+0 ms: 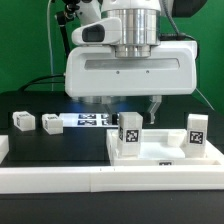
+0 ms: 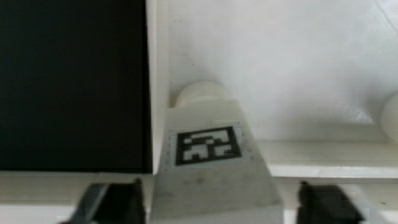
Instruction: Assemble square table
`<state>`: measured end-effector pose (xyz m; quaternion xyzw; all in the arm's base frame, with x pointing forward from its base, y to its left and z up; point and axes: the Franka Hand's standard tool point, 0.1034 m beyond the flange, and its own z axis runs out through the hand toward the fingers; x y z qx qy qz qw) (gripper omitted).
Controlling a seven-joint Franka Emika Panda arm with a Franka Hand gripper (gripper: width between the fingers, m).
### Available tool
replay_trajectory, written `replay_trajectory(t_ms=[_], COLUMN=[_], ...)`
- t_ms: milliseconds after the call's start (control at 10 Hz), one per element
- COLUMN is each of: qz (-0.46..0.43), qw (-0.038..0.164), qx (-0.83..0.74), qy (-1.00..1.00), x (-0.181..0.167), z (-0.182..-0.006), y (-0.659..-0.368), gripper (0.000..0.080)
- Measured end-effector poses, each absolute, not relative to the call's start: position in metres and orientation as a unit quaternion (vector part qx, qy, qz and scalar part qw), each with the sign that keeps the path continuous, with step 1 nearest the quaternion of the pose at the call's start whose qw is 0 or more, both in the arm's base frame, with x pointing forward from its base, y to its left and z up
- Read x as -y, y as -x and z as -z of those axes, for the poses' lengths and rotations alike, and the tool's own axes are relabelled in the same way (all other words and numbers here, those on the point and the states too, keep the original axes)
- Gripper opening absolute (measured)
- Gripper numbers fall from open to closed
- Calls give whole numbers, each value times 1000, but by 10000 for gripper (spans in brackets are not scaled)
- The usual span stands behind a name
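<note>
The white square tabletop slab (image 1: 160, 152) lies flat at the exterior view's right. Two white tagged legs stand upright on it, one near its left part (image 1: 130, 133) and one at its right (image 1: 197, 135). Two more small tagged legs (image 1: 22, 121) (image 1: 50, 124) lie loose on the black table at the left. My gripper (image 1: 130, 108) hangs just above the left standing leg. In the wrist view that leg (image 2: 210, 145) stands between my open gripper (image 2: 222, 205), with a gap between it and each dark finger (image 2: 118, 203). The slab (image 2: 267, 50) fills the background.
The marker board (image 1: 90, 120) lies flat behind the slab, left of centre. A long low white barrier rail (image 1: 80, 180) runs along the front. The second standing leg shows at the wrist view's edge (image 2: 382, 110). Black table surface (image 2: 71, 80) lies beside the slab.
</note>
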<state>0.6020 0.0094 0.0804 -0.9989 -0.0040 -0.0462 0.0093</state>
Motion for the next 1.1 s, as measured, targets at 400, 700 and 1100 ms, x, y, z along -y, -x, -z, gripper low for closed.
replay_trajectory(t_ms=[400,700,1100], qz=[45,43,37], qw=[17,29,38], qx=[-126,-297,-447], qy=[991,954,893], x=[-7,-7,-7], z=[-80,-80,-79], y=[-601,-601,-601], gripper=[288,288,290])
